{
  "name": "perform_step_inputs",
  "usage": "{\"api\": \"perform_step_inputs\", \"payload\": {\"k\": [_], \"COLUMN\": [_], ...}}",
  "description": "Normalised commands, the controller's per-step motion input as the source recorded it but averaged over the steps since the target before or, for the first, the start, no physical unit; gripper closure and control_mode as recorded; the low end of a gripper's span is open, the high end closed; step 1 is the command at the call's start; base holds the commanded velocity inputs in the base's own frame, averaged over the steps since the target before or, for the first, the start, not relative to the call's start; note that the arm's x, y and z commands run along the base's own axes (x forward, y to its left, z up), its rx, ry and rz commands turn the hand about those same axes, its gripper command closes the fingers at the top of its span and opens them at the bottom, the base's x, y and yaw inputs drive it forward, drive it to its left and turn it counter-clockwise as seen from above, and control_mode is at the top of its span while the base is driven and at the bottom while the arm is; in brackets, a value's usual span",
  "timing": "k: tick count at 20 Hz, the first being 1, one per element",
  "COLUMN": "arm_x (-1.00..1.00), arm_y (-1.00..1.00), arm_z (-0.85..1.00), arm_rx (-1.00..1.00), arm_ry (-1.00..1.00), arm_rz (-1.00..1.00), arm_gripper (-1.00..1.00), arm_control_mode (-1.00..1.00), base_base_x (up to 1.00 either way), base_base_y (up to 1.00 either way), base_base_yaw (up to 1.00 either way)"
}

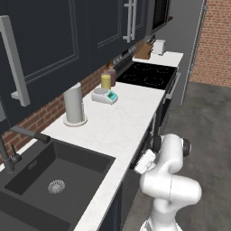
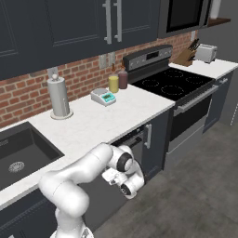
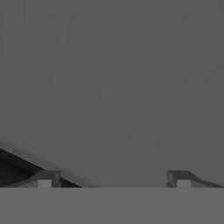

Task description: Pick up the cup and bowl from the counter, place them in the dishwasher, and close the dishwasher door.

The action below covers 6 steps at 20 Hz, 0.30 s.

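The arm folds low in front of the dark dishwasher door (image 2: 100, 188), below the white bench (image 1: 122, 131). Its hand (image 3: 113, 179) faces a flat grey surface close up, fingers spread wide apart, nothing between them. On the bench stand a paper-towel roll (image 1: 74, 104) and a yellow bottle (image 1: 106, 81).

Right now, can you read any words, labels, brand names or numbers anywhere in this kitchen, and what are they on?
No text can be read.
Kitchen scale: teal display, too small to show any figures.
Stove control panel: dark display, blurred, no figures legible.
Yellow bottle: no visible label.
Paper-towel roll: plain.
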Motion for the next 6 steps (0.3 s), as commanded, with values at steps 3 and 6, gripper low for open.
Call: {"api": "perform_step_inputs", "payload": {"k": [3, 6], "arm_x": [0.31, 0.21], "arm_y": [0.26, 0.46], "arm_z": [0.09, 0.01], "arm_rx": [-0.36, -0.33], "arm_ry": [0.1, 0.12], "arm_rz": [-0.1, -0.12], "arm_gripper": [-1.0, -1.0], "arm_control_mode": [-1.0, -1.0], "base_base_x": [0.0, 0.0], "base_base_y": [0.0, 0.0], "base_base_yaw": [0.0, 0.0]}}
